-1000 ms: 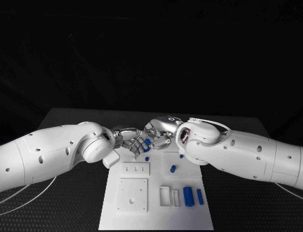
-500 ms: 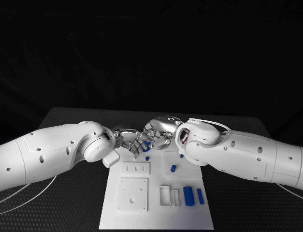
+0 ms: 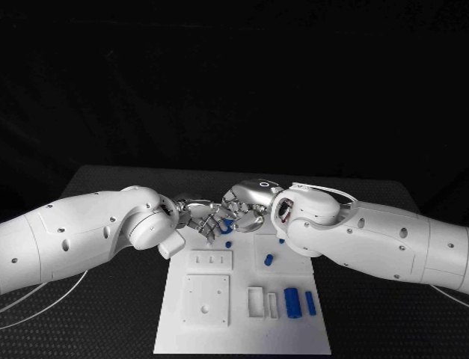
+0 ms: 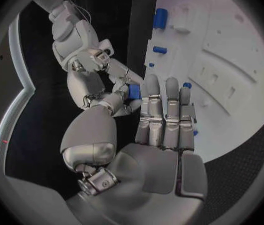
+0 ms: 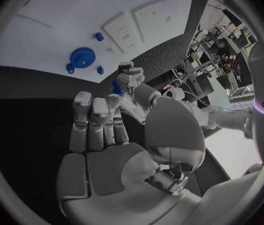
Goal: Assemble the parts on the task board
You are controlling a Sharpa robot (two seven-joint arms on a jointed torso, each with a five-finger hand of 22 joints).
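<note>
Both silver hands meet above the matte white task board (image 3: 191, 329): the right hand (image 3: 245, 206) pinches one small blue part (image 3: 226, 222), the left hand not yet closed on it.

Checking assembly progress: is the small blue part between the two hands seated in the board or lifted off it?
Lifted. The blue part is pinched by the right hand where the left hand and right hand meet, above the task board.

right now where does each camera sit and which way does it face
Head view: on the robot's head, looking down at the task board; both arms meet over its far end.
Left wrist view: behind the left hand, facing the right hand and board.
Right wrist view: behind the right hand, facing the left hand.
Shared: the small blue part between both hands.
</note>
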